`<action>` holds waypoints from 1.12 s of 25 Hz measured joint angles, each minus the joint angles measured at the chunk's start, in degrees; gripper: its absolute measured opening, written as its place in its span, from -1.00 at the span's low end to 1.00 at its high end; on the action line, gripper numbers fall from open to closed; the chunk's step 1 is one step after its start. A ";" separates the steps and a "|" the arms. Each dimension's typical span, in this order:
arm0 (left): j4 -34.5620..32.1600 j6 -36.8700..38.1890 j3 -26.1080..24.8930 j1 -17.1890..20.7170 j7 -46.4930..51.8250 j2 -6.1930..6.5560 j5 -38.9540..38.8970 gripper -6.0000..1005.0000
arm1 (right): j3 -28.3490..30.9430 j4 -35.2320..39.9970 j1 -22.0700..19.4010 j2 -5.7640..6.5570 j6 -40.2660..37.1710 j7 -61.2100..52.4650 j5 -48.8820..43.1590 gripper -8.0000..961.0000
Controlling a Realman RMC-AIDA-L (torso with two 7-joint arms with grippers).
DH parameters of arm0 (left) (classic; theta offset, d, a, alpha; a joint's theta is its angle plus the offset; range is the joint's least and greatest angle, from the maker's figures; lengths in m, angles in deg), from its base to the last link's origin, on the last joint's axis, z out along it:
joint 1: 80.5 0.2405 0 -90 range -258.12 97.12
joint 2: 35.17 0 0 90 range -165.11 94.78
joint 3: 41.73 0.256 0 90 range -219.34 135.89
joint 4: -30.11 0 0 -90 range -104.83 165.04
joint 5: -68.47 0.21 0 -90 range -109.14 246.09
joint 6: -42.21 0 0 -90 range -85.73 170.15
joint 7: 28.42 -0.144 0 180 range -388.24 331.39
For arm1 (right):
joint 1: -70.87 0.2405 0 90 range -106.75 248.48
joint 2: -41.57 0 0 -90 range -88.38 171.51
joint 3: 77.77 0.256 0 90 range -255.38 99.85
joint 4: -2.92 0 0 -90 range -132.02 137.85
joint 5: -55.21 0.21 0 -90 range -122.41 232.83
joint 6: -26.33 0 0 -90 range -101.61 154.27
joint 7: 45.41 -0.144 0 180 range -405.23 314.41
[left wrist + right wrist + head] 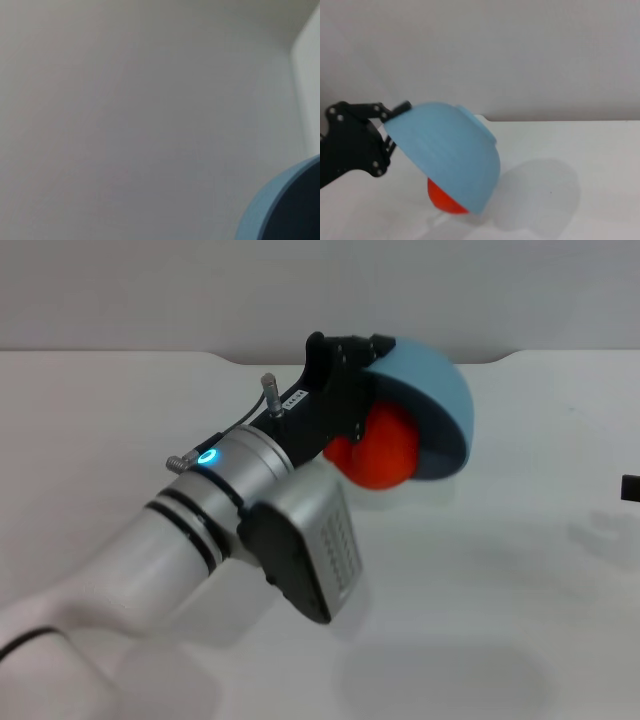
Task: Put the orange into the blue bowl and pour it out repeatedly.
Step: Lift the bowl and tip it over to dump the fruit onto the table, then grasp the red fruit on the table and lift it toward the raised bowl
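Left end effector [372,358] clamped on blue bowl [428,405] rim — bowl tipped mouth-down, orange [385,448] at its mouth, above white table [520,570]

blue bowl [430,390]: light blue, tipped mouth-down above table | orange [385,450]: red-orange, under its rim

A white table [520,590] fills most of the head view, soft shadows being cast at lower right. A plain grey wall [150,290] is seen across the upper frame, behind the table's notched far edge
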 joint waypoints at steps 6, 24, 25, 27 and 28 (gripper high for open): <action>9.49 -24.86 7.95 -2.34 -11.42 -0.01 -12.47 -0.99 | -0.36 -0.03 0.36 0.00 -0.12 -0.02 0.09 -0.03; -6.36 -11.86 0.71 0.54 -3.19 0.82 -39.07 -0.99 | -4.16 -1.10 3.20 0.09 -0.08 2.71 0.17 0.01; -9.23 -5.84 -3.02 1.02 -3.16 0.84 -41.44 -0.99 | -4.92 -1.11 3.41 0.08 -0.03 3.33 0.17 0.01; -13.50 12.26 -13.26 1.18 -2.26 0.83 -46.73 -0.99 | -6.63 -1.17 4.00 0.04 0.27 4.27 0.16 0.01; -14.54 21.57 -19.02 0.41 -0.89 0.85 -49.15 -0.99 | -8.10 -1.45 4.75 0.04 0.59 4.96 0.01 0.01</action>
